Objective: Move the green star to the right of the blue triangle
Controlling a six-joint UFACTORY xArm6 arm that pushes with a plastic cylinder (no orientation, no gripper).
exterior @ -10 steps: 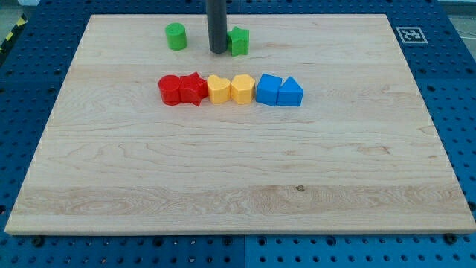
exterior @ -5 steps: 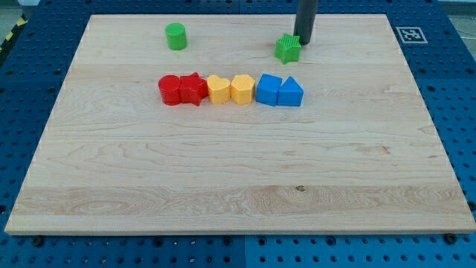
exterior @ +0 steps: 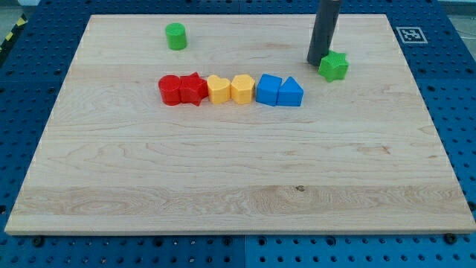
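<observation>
Nearest on the wooden surface [exterior: 223, 171] is the row: red cylinder [exterior: 169, 89], red star [exterior: 193, 88], two yellow blocks [exterior: 230, 88], blue cube-ish block [exterior: 268, 88], blue triangle [exterior: 291, 92] at the row's right end. Green star [exterior: 333, 66] sits up and to the view's right of the triangle, apart from it; my tip [exterior: 317, 61] touches its left side, so the star needs to come down toward the view's bottom to line up. No hand on this rig, just the rod holding nothing; green cylinder [exterior: 175, 36] far top-left

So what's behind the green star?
Bare wooden board lies behind the green star. My tip touches its left side. Nothing shows hidden there.
</observation>
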